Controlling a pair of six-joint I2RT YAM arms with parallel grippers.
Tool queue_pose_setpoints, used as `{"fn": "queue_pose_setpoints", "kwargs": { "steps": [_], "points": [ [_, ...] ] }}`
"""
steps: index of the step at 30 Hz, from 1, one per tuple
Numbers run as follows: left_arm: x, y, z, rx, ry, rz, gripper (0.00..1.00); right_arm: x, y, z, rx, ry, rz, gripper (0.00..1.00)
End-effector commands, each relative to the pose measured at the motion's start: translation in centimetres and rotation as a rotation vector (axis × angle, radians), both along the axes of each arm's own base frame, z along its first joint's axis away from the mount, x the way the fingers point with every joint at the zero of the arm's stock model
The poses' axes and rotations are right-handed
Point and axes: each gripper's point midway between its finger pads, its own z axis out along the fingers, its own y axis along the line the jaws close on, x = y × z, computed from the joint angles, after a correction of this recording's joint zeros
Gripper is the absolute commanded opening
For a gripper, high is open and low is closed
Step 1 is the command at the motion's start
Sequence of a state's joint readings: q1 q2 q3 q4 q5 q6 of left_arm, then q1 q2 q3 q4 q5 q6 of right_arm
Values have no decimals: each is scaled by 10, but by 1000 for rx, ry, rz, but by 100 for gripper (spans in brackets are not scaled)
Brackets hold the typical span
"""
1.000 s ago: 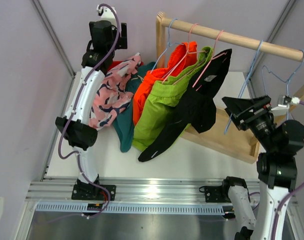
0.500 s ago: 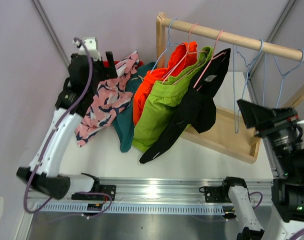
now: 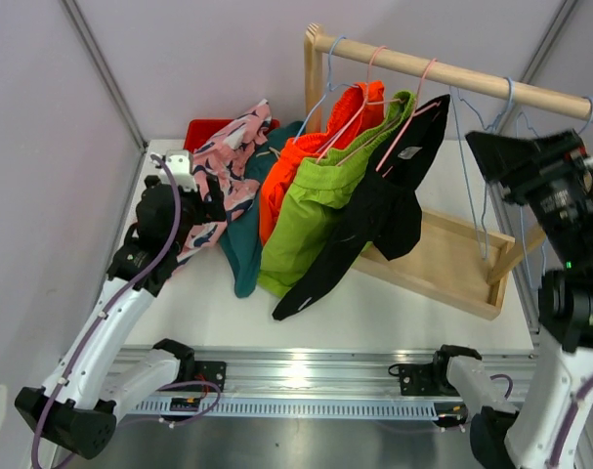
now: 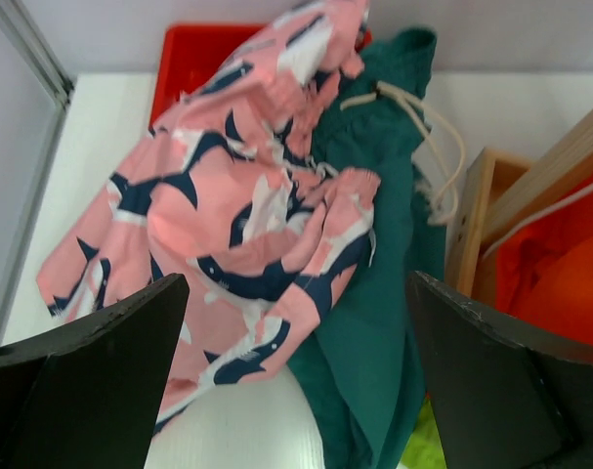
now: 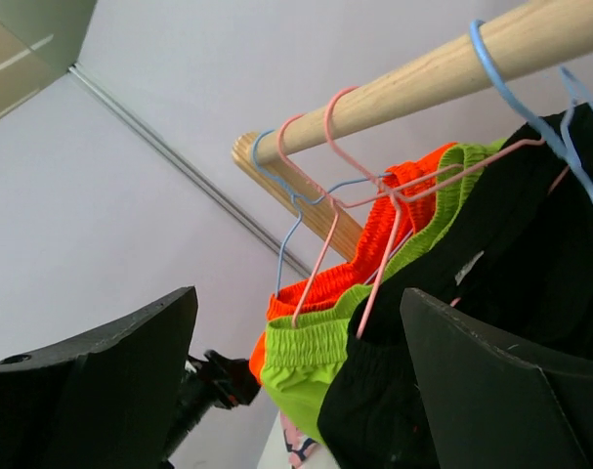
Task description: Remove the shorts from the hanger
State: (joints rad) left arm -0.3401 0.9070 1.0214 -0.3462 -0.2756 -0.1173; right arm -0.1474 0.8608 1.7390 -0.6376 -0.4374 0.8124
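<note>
The left gripper (image 4: 296,383) has come down, spread and empty, over the soft pink navy-patterned shorts (image 4: 247,225) heaped beside the dark teal drawstring pair (image 4: 384,283), while the right gripper (image 5: 298,391), also spread, has risen toward the black fabric shorts (image 5: 530,293) still hanging

Top camera looks down from behind. Left wrist sits close over pink navy-patterned shorts (image 4: 247,225), right wrist gazing up at the round wooden rail (image 5: 433,83).

Shorts: orange (image 3: 281,191), lime (image 3: 301,220), black (image 3: 379,210) hang on hangers (image 3: 410,106); pink-patterned (image 3: 239,137) overlaps teal (image 3: 242,249), both crumpled.
</note>
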Motion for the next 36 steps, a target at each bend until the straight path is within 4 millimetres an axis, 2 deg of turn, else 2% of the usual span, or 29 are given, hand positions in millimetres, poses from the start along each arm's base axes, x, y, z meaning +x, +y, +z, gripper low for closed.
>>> {"fn": "queue_pose_setpoints", "kwargs": {
  "steps": [1,4,5,6,7,8,10,11,13,14,18,26,36],
  "points": [
    [-1,-9,4,-45,-36,-36,99,50,9,-1,-7,33,109,91],
    [-2,-10,-3,-43,-28,-42,99,70,15,-9,-38,90,96,89],
    [-2,-11,-5,-44,-25,-44,99,91,16,-22,-87,130,78,89],
    [-2,-11,-5,-46,-25,-45,99,93,34,-29,-118,155,118,88],
    [-2,-11,-5,-48,-25,-47,99,102,28,-40,-139,205,55,86],
    [-3,-11,-4,-49,-26,-47,99,114,31,-53,-175,236,46,85],
    [-4,-10,-3,-51,-34,-45,99,123,33,-64,-186,252,27,82],
    [-4,-10,-2,-51,-35,-42,99,129,34,-84,-189,291,28,81],
    [-6,-9,-2,-52,-38,-42,99,130,35,-85,-170,270,26,79],
    [-5,-10,-2,-54,-38,-45,99,133,35,-97,-171,294,27,79],
    [-5,-12,-4,-57,-29,-53,99,139,40,-109,-158,307,41,78],
    [-4,-13,-5,-64,-26,-53,99,150,57,-113,-132,289,70,76],
    [-4,-12,-7,-59,-16,-45,99,144,76,-81,-82,190,94,72]
  ]
}}
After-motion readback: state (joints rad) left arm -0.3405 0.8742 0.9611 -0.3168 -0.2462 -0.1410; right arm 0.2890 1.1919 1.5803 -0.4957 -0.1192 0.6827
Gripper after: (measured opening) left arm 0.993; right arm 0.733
